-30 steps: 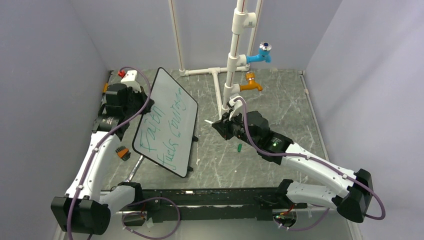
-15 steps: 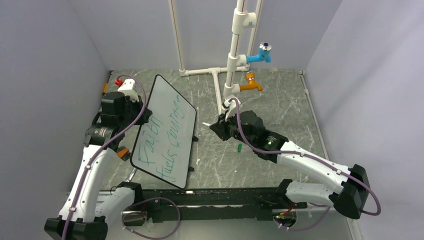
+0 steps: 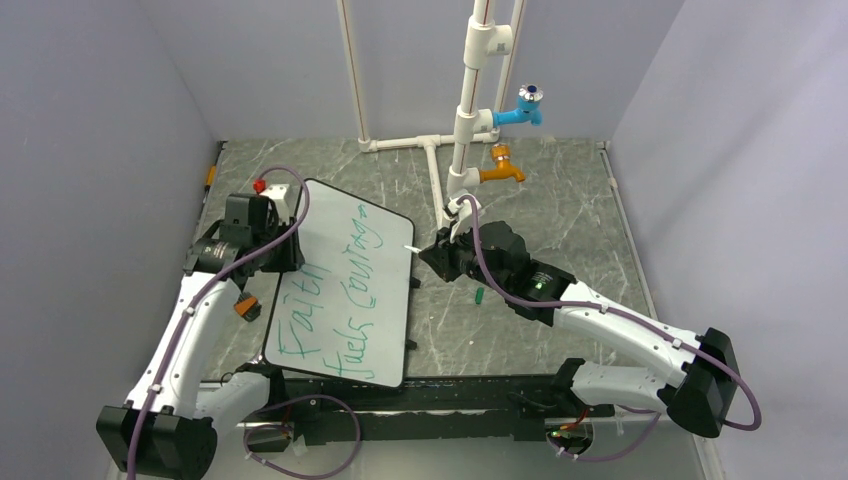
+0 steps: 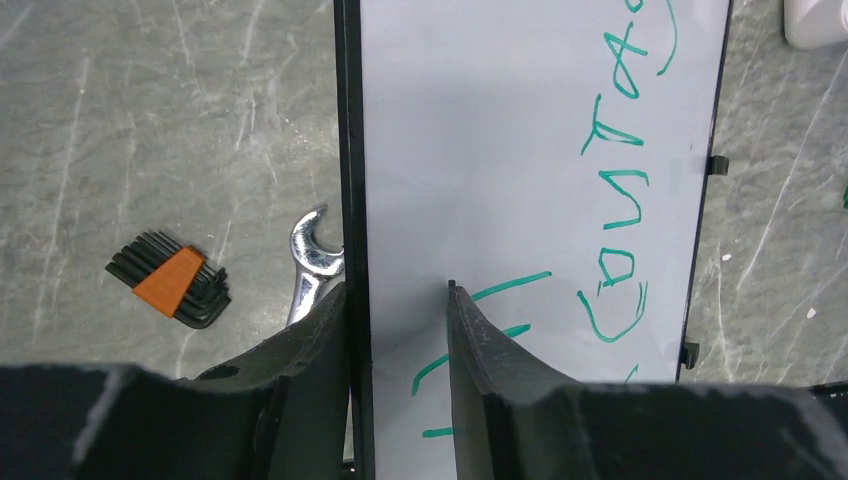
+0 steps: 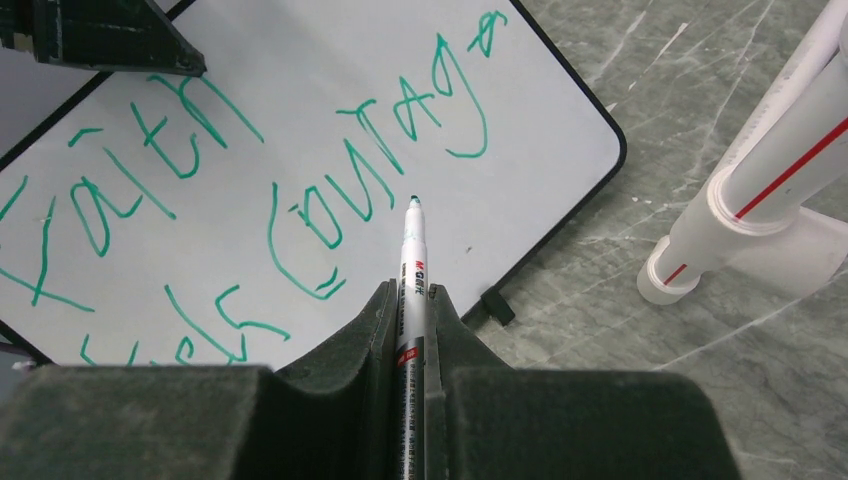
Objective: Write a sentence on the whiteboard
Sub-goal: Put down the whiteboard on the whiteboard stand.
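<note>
Green two-line handwriting (image 3: pixel 305 310) covers the flat white black-rimmed whiteboard (image 3: pixel 335 215), whose left rim is raised above the grey marbled surface (image 3: pixel 560 220). Left wrist view: the left end effector (image 4: pixel 395 300) stands parted astride the board's rim. Right wrist view: the right end effector (image 5: pixel 410 300) clamps a white marker pen (image 5: pixel 412 250), its tip over the board.

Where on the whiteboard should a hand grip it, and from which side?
I'd pinch the long left rim of the whiteboard, coming from the left arm's side. It is a thin flat panel facing up, so only an edge fits between fingers, and the left hand straddles that rim. Keep toward the far end, where the green writing leaves the face bare.
</note>
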### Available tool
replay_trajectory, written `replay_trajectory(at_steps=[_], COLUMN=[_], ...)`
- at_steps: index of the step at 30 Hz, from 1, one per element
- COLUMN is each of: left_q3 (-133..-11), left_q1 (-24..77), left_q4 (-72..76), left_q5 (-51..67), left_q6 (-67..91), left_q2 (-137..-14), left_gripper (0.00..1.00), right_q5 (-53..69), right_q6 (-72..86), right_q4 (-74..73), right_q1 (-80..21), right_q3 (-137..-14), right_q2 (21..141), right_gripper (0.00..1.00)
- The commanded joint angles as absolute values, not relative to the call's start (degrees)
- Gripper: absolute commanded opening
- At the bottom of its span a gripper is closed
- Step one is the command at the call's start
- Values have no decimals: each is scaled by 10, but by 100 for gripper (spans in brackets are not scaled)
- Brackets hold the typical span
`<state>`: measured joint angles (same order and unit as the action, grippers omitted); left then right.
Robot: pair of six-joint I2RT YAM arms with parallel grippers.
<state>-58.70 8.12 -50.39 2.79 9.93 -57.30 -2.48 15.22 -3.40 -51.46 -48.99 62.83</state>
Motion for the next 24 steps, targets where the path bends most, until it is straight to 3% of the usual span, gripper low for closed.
replay_trajectory(at_steps=[1,7,24], left_q3=[-576,-585,-656], left_q1=[93,93,93], left_q4=[-570,-562,-572], left_q5=[47,44,44], left_q6=[68,77,89], left_q2=[-577,-568,-575], left_gripper=[38,39,54], right_q5=[-26,-23,-23], right_q6=[152,153,151], right_q4=[-8,-4,-5], right_q1=[-517,-517,-517], right_q3=[-489,-488,-494], right_q2=[625,632,636], right_gripper=[0,0,0])
